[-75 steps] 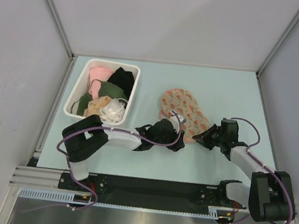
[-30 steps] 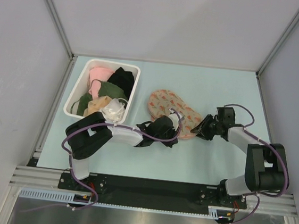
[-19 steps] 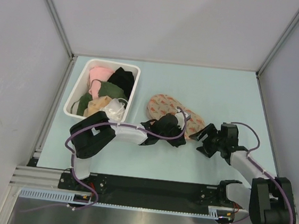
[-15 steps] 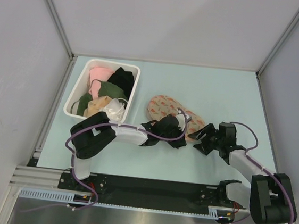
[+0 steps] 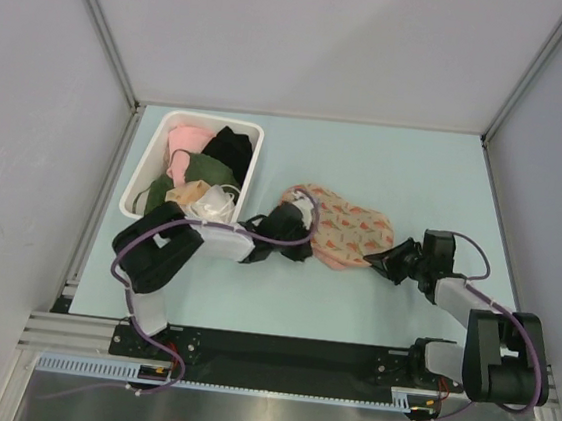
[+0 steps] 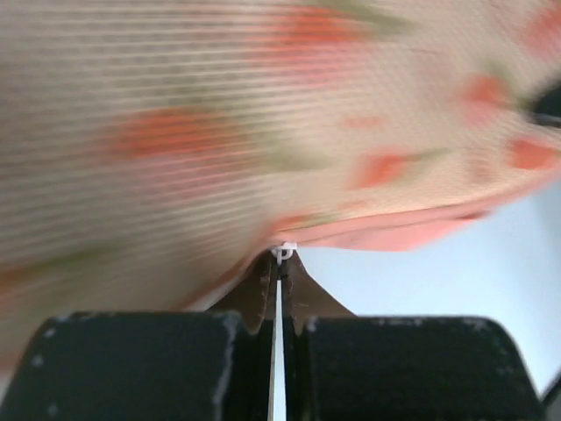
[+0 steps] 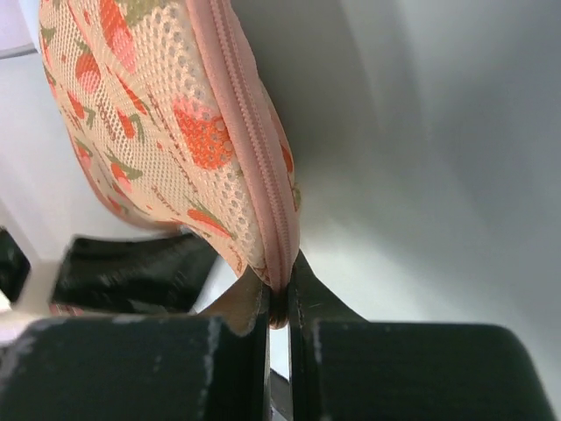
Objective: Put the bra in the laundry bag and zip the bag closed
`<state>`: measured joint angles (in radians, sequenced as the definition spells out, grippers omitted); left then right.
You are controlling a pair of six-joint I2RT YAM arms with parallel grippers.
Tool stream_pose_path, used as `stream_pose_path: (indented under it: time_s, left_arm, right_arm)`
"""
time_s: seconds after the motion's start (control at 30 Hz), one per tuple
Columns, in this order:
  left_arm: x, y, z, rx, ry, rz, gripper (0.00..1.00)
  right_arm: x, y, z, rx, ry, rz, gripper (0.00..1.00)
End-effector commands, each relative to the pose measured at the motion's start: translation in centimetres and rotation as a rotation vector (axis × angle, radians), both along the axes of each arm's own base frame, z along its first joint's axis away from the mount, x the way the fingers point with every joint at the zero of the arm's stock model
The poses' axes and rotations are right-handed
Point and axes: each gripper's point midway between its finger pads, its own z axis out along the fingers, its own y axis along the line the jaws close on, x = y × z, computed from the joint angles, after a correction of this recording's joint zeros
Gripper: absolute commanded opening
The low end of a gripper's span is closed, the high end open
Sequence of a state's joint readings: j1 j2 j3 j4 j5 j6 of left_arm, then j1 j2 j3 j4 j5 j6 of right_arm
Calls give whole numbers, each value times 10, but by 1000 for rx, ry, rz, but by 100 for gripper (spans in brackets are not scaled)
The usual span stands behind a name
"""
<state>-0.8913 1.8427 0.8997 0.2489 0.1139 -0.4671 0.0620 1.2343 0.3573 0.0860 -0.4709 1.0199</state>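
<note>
The laundry bag point(image 5: 347, 230) lies flat mid-table, patterned side up, stretched between both grippers. My left gripper point(image 5: 298, 224) is at its left end. In the left wrist view the left gripper point(image 6: 281, 260) is shut on the small white zipper pull point(image 6: 283, 252) at the pink edge of the bag point(image 6: 219, 132). My right gripper point(image 5: 386, 260) is at the bag's right end. In the right wrist view the right gripper point(image 7: 279, 294) is shut on the pink zipper seam point(image 7: 254, 158) of the bag point(image 7: 158, 114). The bra does not show in any view.
A white rectangular bin point(image 5: 252, 174) stands at the back left, holding pink point(image 5: 184, 144), black point(image 5: 230, 149) and green point(image 5: 206, 171) garments. Grey walls enclose the table on three sides. The left arm's purple cable point(image 5: 306, 195) loops over the bag's left end.
My left gripper moved left to the bag's left end. My right gripper, open half a second ago, closed on the bag's right end. The bag now lies flatter and further right.
</note>
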Motion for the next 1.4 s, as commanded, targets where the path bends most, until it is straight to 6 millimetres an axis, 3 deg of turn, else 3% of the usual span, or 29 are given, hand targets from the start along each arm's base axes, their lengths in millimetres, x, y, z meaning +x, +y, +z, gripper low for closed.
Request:
stream_pose_path:
  time_s: [0.0,0.07,0.1,0.2,0.27,0.3,0.33,0.37,0.4,0.47,0.5,0.53,0.57,0.67,0.7,0.73,0.8,0.87,0.9,0.93,1.03,1.13,1.23,1.33,1.37]
  left_arm:
    - [44,78,7,137,-85,183,0]
    - [45,82,13,161,-106,164,0]
    - [44,78,18,147,-110,152,0]
    - [27,49,34,70,-110,56,0]
    - [12,23,47,20,-104,-6,0]
    - [7,14,52,0,-100,-24,0]
    - [1,5,56,-22,-94,-40,0]
    - [-4,-5,62,-60,-78,-55,0]
    - [-10,-15,70,-84,-79,-74,0]
    - [-16,-27,84,-133,-72,-81,0]
    - [-16,-30,88,-148,-70,-80,0]
    - [-17,-33,93,-170,-65,-79,0]
    - [-15,-34,96,-177,-68,-76,0]
    - [-17,-41,102,-195,-66,-95,0]
    - [-18,-43,103,-196,-66,-100,0]
    - [-19,-45,103,-196,-65,-105,0]
    - [-23,-49,101,-195,-58,-118,0]
    - [-29,-54,100,-195,-54,-134,0]
    - [-30,-56,100,-195,-57,-135,0]
    - [-32,-58,101,-197,-55,-138,0]
    - [-38,-65,102,-199,-55,-152,0]
    - [-42,-68,103,-198,-60,-163,0]
    - [-51,-70,103,-195,-59,-179,0]
    - [-56,-69,98,-187,-53,-185,0]
    - [-56,-68,96,-182,-50,-183,0]
  right_arm:
    - [1,-25,-4,-51,-24,12,0]
    - [5,-31,-4,-78,-33,29,0]
    - [18,-33,6,-95,-68,35,0]
    - [27,-35,2,-129,-29,71,0]
    - [51,-36,16,-165,-62,87,0]
    - [56,-38,6,-194,-31,115,3]
    - [56,-41,1,-228,18,118,9]
    - [76,-42,15,-249,-15,126,18]
    - [79,-43,12,-259,3,133,44]
    - [81,-44,21,-294,-1,155,69]
    - [77,-44,24,-311,1,167,88]
    - [69,-50,38,-367,-8,155,95]
    - [58,-52,38,-399,-4,147,100]
    - [33,-48,70,-409,-92,77,100]
    - [19,-48,62,-392,-71,69,100]
    - [8,-48,71,-376,-96,54,100]
    - [-9,-43,67,-328,-70,34,100]
    - [-14,-25,87,-211,-130,20,98]
    - [-18,-17,83,-164,-123,17,97]
    - [-15,-2,94,-115,-181,43,95]
    - [-15,23,91,-52,-178,50,88]
    - [-14,36,74,-23,-124,38,69]
    - [-7,44,68,10,-130,16,64]
    - [-5,51,61,6,-119,36,51]
    - [-5,50,58,2,-110,37,40]
